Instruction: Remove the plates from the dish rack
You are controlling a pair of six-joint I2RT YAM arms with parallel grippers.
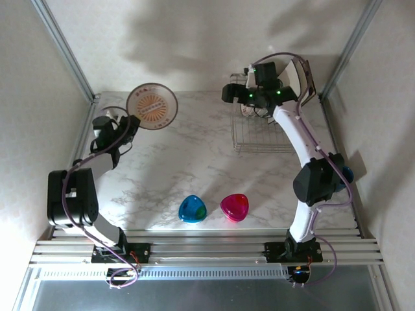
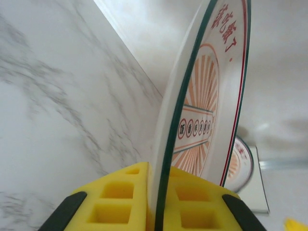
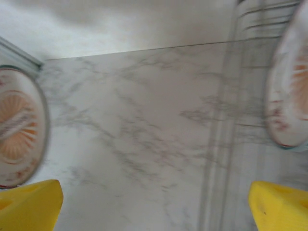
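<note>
Plate point(image 1: 152, 106) pinched by its rim, edge-on, in left claw point(image 1: 127, 123), raised over the surface's point(image 1: 194, 162) far-left corner, likely for setting down; right claw point(image 3: 154, 202), spread, hovers at the rack point(image 1: 262, 139) beside another plate point(image 3: 291, 96).

The left arm point(image 1: 100, 155) stretched forward near the left edge, its gripper point(image 2: 156, 192) clamped on the rim of an upright plate point(image 1: 152, 107). The right arm point(image 1: 295, 133) reached far forward, its gripper point(image 3: 154, 207) spread wide, holding nothing.
</note>
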